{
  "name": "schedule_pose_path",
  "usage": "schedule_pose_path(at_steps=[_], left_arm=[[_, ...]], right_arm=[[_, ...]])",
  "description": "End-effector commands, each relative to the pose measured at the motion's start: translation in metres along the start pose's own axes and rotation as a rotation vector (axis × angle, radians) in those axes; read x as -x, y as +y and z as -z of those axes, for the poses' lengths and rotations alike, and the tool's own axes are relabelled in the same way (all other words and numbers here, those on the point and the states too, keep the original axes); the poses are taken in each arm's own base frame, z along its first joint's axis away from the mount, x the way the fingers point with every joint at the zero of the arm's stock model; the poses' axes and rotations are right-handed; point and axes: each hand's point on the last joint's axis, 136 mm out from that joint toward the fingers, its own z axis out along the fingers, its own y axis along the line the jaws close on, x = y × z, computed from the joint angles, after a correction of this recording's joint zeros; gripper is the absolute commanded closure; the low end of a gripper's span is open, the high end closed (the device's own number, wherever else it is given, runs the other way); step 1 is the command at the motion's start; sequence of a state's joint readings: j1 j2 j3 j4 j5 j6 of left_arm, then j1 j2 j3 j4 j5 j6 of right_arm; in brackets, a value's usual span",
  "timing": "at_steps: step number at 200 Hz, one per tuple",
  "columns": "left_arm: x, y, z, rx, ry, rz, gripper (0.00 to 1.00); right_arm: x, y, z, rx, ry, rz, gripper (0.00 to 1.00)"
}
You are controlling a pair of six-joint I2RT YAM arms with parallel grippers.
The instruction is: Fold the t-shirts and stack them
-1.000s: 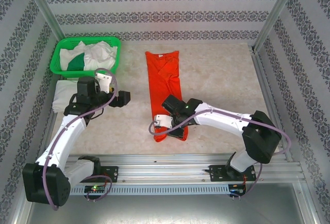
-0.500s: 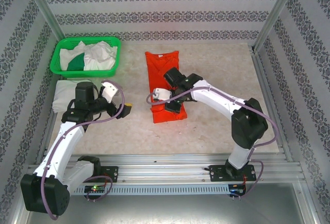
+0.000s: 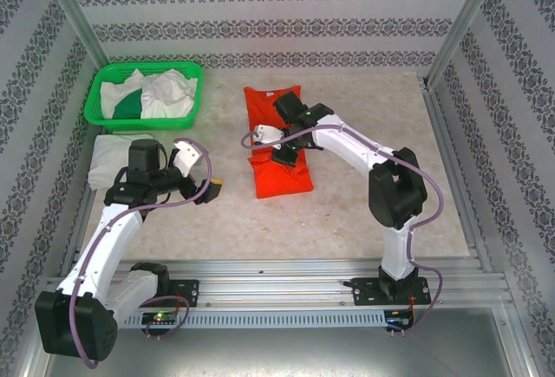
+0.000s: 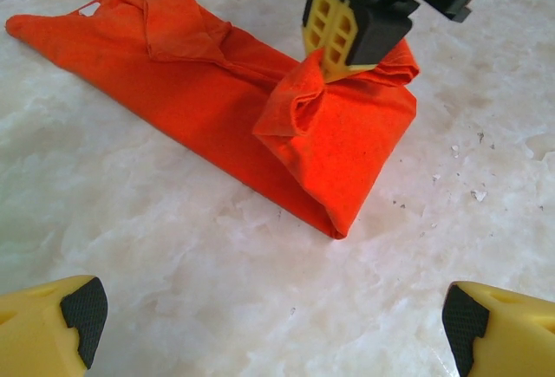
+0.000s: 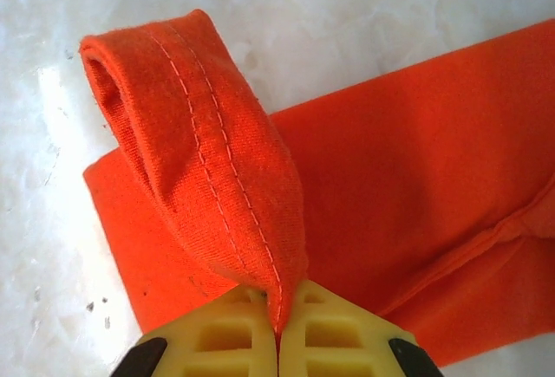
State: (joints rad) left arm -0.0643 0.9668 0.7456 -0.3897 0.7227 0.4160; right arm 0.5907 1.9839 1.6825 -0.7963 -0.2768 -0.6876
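Note:
The orange-red t-shirt (image 3: 279, 179) lies as a long strip in the middle of the table, its near end doubled back over itself. My right gripper (image 3: 284, 147) is shut on the stitched hem (image 5: 208, 160), holding it lifted above the shirt's middle. The left wrist view shows that gripper (image 4: 340, 30) pinching the raised fold (image 4: 342, 134), with the white neck label (image 4: 89, 10) at the far end. My left gripper (image 3: 213, 188) hovers open and empty over bare table, left of the shirt. More t-shirts, white (image 3: 169, 91) and dark green (image 3: 130, 105), fill the basket.
The green mesh basket (image 3: 94, 104) stands at the back left. A folded white cloth (image 3: 108, 156) lies on the table just in front of it, under my left arm. Metal posts and patterned walls close in the table's sides and back.
My right gripper has carried the shirt's hem from the near end toward the collar, doubling the shirt over. My left gripper has swung a little to the right and stays open.

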Motion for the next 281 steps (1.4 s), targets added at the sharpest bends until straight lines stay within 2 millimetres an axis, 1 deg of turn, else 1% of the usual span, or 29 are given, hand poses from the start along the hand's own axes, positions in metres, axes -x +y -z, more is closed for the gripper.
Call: schedule_pose_path(at_steps=[1, 34, 53, 79, 132, 177, 211, 250, 281], left_arm=[[0.0, -0.004, 0.0, -0.011, -0.015, -0.028, 0.0], [-0.002, -0.005, -0.002, -0.022, -0.009, -0.022, 0.0], [-0.002, -0.006, -0.003, -0.033, -0.014, -0.003, 0.0], [0.0, -0.006, -0.005, -0.039, -0.032, 0.023, 0.0], [0.001, -0.003, -0.006, -0.03, -0.036, 0.025, 0.0], [-0.002, -0.004, -0.006, -0.027, -0.032, 0.032, 0.0], [-0.004, -0.004, -0.005, -0.02, -0.033, 0.03, 0.0], [-0.002, -0.004, -0.007, -0.028, -0.04, 0.031, 0.0], [-0.001, -0.002, -0.008, -0.025, -0.045, 0.026, 0.0]], right_arm=[[0.008, -0.01, -0.009, 0.008, -0.029, -0.019, 1.0], [0.005, -0.021, -0.022, 0.003, -0.026, -0.058, 1.0], [0.003, -0.031, -0.023, -0.016, -0.033, -0.085, 1.0], [0.006, -0.04, -0.023, -0.026, -0.05, -0.103, 1.0], [0.007, -0.054, -0.036, -0.024, -0.036, -0.104, 1.0], [-0.001, -0.059, -0.047, -0.024, -0.004, -0.108, 1.0], [-0.005, -0.057, -0.04, -0.03, 0.002, -0.105, 1.0], [-0.018, -0.053, -0.033, -0.035, 0.024, -0.119, 1.0], [-0.022, -0.053, -0.036, -0.033, 0.028, -0.126, 1.0]])
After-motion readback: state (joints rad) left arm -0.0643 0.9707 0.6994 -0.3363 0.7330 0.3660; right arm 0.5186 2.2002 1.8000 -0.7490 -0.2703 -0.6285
